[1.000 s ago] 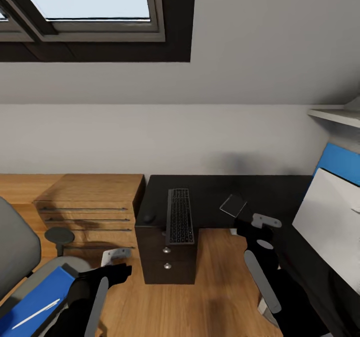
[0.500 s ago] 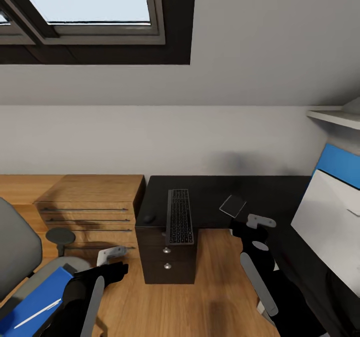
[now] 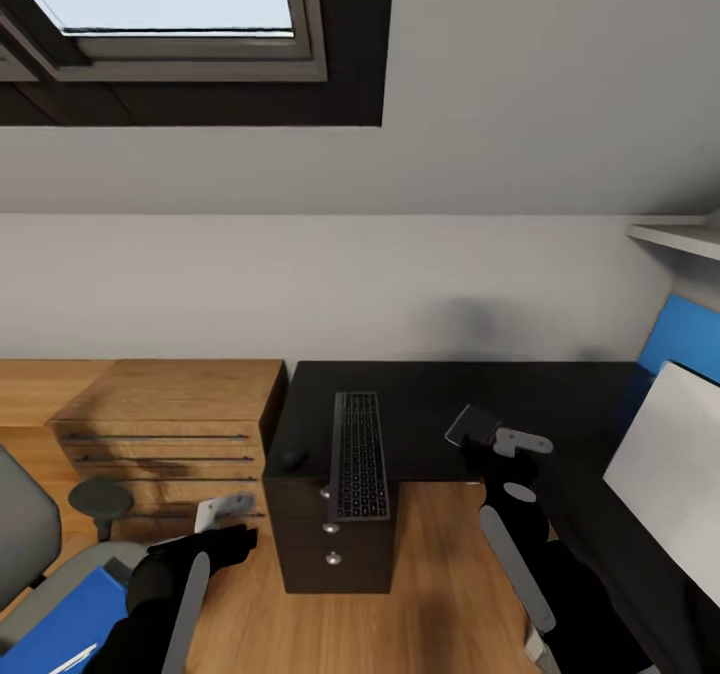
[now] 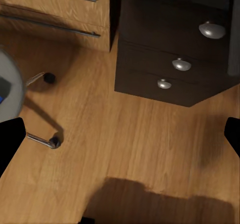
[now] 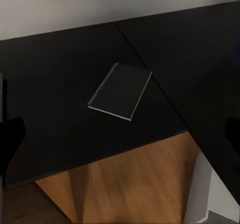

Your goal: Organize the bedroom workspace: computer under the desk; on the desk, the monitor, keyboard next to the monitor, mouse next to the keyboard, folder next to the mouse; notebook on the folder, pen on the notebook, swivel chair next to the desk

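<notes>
Bench (image 3: 430, 394): keyboard (image 3: 358, 441), mouse (image 3: 292, 459), notebook (image 5: 120, 91) on top. Folder (image 3: 60, 626) on swivel chair (image 3: 25, 534), further toward the view's lower-left corner than a second ago. Left pincer (image 3: 228, 506), right pincer (image 3: 522, 442): both released, empty. View has shifted; robot repositioning, folder unfetched

Bare desk (image 3: 430, 394) top around notebook (image 5: 120, 91), keyboard (image 3: 358, 439) well apart, monitor (image 3: 665, 464) flanking right

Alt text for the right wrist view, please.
A small grey notebook lies flat on the glossy black desk, alone, near where the top's two sections meet. Wooden floor shows below the desk's edge.
</notes>
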### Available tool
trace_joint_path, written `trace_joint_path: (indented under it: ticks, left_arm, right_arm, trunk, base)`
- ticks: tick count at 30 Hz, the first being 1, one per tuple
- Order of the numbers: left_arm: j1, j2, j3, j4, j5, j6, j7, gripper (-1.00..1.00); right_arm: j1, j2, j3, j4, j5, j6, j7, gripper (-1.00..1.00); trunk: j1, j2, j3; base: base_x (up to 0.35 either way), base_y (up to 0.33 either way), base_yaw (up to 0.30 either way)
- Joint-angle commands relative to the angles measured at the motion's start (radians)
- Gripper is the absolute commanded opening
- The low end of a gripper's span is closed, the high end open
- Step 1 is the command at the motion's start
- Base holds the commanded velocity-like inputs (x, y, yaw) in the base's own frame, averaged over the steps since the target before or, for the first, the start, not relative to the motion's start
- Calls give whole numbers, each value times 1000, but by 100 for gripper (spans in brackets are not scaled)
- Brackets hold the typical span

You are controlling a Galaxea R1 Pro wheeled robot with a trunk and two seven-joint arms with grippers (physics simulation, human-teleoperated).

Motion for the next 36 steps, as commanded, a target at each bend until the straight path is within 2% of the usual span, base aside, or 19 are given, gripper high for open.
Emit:
trace_joint_path:
  ticks: [1, 12, 13, 20, 24, 27, 28, 29, 32, 33, 34, 35, 36]
  left_arm:
    - [-1, -1, 1, -1, 5, 4, 4, 100]
    - [-1, -1, 1, 5, 5, 5, 4, 100]
    - [-1, -1, 1, 5, 5, 5, 4, 100]
    - [-1, -1, 5, 2, 5, 4, 5, 100]
    - [-1, -1, 17, -3, 5, 4, 5, 100]
    - [-1, -1, 35, -5, 5, 3, 4, 100]
    - [-1, -1, 42, -6, 5, 3, 4, 100]
    - [-1, -1, 64, -12, 5, 3, 4, 100]
    - [-1, -1, 82, -19, 5, 2, 3, 100]
    - [-1, 0, 91, -22, 5, 1, 3, 100]
    - [-1, -1, 95, -23, 5, 0, 3, 100]
    - [-1, 0, 106, -25, 5, -5, 3, 100]
    - [-1, 0, 109, -25, 5, -8, 3, 100]
  right_arm:
    - [-1, -1, 3, -1, -4, 4, -9, 100]
    - [-1, -4, 2, 26, 32, 3, -8, 100]
    - [-1, -4, 3, 32, 52, 2, -7, 100]
    - [-1, -4, 1, 84, 90, -49, 0, 100]
    - [-3, -11, -3, 139, 101, -84, 36, 100]
    - [-18, -31, -6, 198, 108, -113, 87, 100]
    - [-31, -39, -7, 218, 109, -123, 107, 100]
    - [-95, -66, -11, 284, 111, -145, 162, 100]
    - [-174, -86, -19, 364, 111, -161, 211, 100]
    - [-223, -95, -24, 429, 111, -175, 242, 100]
    - [-246, -97, -26, 464, 111, -185, 258, 100]
    - [-312, -103, -29, 580, 111, -225, 310, 100]
    - [-333, -103, -29, 624, 110, -241, 329, 100]
  trunk:
    - [1, -2, -2]
    - [1, -2, -2]
    - [1, -2, -2]
    - [1, -2, -2]
    - [1, -2, -2]
    - [1, -2, -2]
    - [1, -2, -2]
    - [1, -2, -2]
    - [1, -2, -2]
    - [1, -2, -2]
    - [1, -2, -2]
    - [1, -2, -2]
    - [1, -2, -2]
  base:
    - [323, 0, 0]
    - [326, 0, 0]
    - [326, 0, 0]
    - [197, 0, 0]
    - [49, 0, 0]
    - [22, 0, 0]
    - [14, 0, 0]
    - [7, 0, 0]
    - [5, 0, 0]
    - [2, 0, 0]
    - [2, 0, 0]
    - [0, 0, 0]
    - [0, 0, 0]
